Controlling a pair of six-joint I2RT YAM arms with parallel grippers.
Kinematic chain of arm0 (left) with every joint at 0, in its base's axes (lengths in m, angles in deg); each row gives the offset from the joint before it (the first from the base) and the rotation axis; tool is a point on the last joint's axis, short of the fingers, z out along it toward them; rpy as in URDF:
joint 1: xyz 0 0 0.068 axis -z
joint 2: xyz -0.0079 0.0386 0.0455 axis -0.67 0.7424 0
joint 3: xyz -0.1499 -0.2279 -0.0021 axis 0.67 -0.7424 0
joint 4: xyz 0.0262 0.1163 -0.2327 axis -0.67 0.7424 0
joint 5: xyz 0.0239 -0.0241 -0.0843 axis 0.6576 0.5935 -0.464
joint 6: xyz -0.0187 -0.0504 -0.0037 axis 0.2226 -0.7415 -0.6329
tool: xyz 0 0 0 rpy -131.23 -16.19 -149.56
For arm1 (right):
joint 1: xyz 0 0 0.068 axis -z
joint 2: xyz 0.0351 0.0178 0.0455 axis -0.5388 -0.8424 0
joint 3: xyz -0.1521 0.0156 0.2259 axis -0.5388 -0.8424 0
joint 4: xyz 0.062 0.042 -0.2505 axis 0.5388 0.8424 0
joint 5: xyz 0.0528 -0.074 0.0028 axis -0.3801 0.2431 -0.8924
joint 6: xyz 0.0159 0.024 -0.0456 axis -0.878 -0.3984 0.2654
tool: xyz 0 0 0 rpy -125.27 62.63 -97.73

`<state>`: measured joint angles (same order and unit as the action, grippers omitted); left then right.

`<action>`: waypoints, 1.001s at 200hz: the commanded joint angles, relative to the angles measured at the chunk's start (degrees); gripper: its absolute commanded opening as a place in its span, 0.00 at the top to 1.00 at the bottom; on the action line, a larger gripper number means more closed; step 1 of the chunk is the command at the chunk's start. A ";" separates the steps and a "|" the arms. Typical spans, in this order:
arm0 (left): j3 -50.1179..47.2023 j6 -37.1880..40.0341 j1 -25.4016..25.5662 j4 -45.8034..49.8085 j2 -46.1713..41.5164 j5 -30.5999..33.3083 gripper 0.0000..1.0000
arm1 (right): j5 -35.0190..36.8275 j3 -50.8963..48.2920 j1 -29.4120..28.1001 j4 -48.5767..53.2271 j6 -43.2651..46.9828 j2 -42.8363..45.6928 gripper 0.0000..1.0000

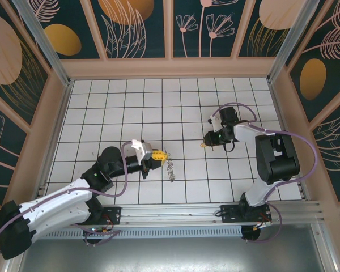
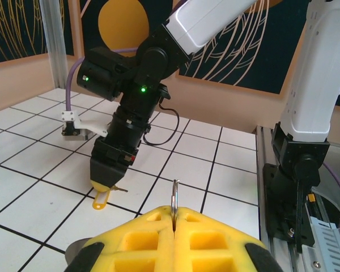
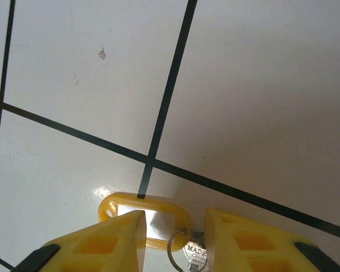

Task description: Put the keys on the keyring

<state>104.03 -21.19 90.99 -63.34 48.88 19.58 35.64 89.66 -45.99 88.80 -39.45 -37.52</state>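
Left gripper: fingers fully together, pinching the keyring. The thin metal loop stands upright out of the seam between the pads, edge-on to the left wrist camera, its upper arc free above the fingertips.

Right gripper: fingers partly apart, pointing down at the tiled table. The keys sit in the gap: one silvery key head hard against the right-hand finger, and a small split ring next to it. There is daylight between that ring and the other finger. Cannot tell whether the key is really pinched or only straddled.

Yellow tag on the same split ring: lies just ahead of the right fingertips, long axis across the gap, from one finger towards the other. Its far end is just ahead of the left-hand finger.

Silvery chain hangs from the left fingertips. Cannot tell whether it joins the held loop.

Relation that matters: the two grippers face each other, well apart. From the left hand the keys lie ahead and off to the left, low, at table level. The right arm is plainly the nearer one to the keys.

Judgement: the key must be lifted and carried towards the standing loop, with the split ring meeting it edge to edge
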 commanded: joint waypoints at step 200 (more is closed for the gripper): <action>0.24 -0.02 0.19 -1.74 -2.13 -0.01 1.00 | 7.52 -1.26 -2.51 3.98 2.43 3.21 0.71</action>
<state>104.03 -21.19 90.99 -62.96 47.74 20.37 42.37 88.63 -47.94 91.69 -37.86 -35.05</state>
